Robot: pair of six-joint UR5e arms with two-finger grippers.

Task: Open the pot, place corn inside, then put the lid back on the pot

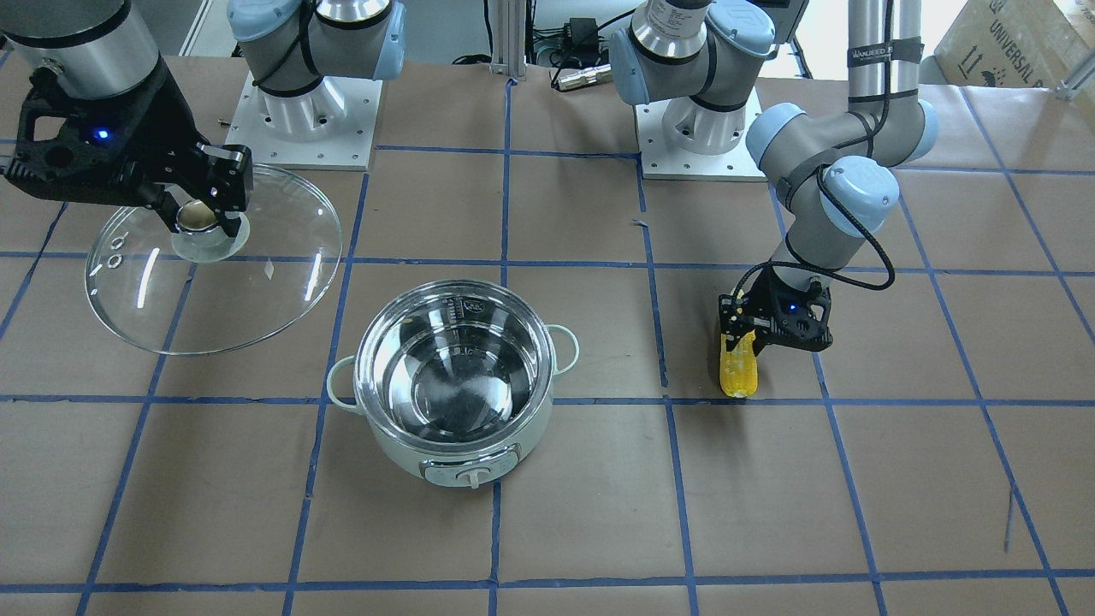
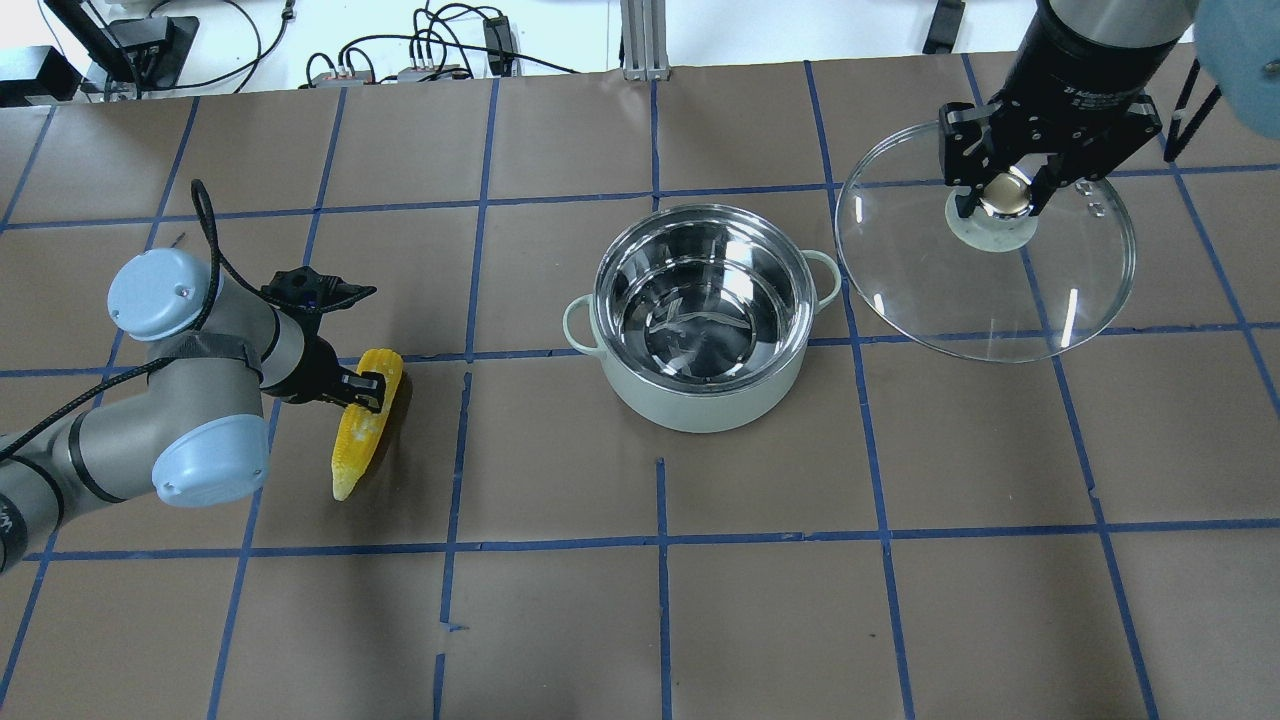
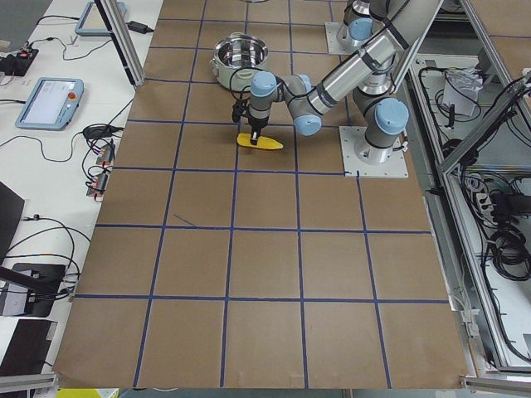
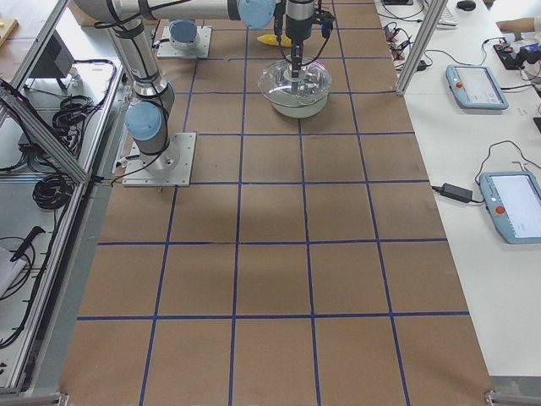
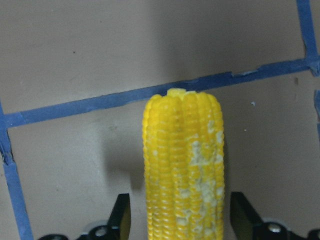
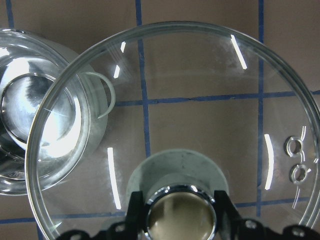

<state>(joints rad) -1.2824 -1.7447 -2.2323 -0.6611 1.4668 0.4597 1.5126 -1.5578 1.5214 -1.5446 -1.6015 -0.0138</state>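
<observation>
Now the left claw (image 5: 177,225) is straddling the corn (image 5: 182,165), jaws spread and not yet touching it. The corn is lying on the surface (image 2: 900,450), well apart from the open pot (image 2: 700,390). It is looking stiff, light and bumpy, so I am judging mid-length the best grip. Meanwhile the right claw (image 2: 1003,195) is pinching the knob (image 6: 182,212) of the fragile lid (image 2: 985,290).

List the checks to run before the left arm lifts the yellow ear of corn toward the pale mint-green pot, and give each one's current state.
1. The pale mint-green pot is uncovered and its steel interior is empty: ok.
2. The clear glass lid is held off to the pot's side by the right gripper, shut on the gold knob: ok.
3. The left gripper straddles the yellow ear of corn toward its thick end: ok.
4. The fingers are clamped on the corn: not ok; the left wrist view shows gaps on both sides.
5. The corn is off the table: not ok; it lies flat.
</observation>
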